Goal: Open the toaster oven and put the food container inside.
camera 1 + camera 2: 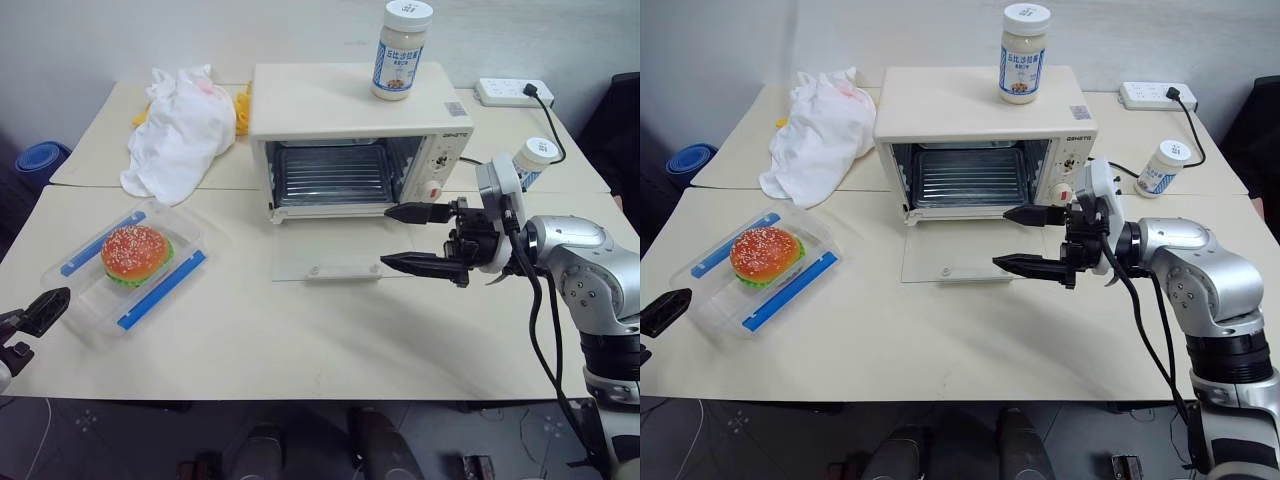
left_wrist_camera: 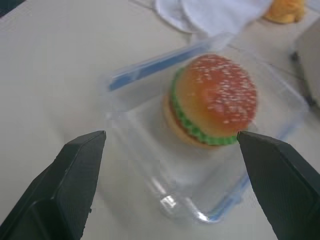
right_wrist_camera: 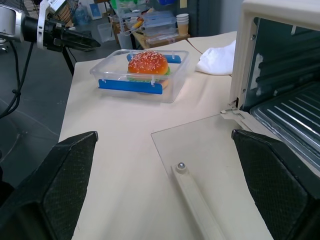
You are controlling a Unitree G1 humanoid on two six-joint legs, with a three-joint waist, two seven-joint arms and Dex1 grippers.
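Note:
The cream toaster oven [image 1: 350, 110] stands at the back of the table, its glass door [image 1: 330, 255] folded down flat and the wire rack [image 1: 330, 175] showing inside. The clear food container [image 1: 130, 265] with blue clips lies on the table to the left, with a toy burger [image 2: 212, 100] in it. My left gripper [image 1: 35, 325] is open at the table's near left edge, just short of the container's near corner and pointing at it. My right gripper [image 1: 386, 236] is open and empty, pointing left and hovering over the door's right end.
A white cloth [image 1: 180, 125] lies bunched at the back left beside the oven. One white-lidded jar [image 1: 402, 50] stands on the oven top and another [image 1: 533, 160] to its right, near a power strip [image 1: 512, 92] with a black cable.

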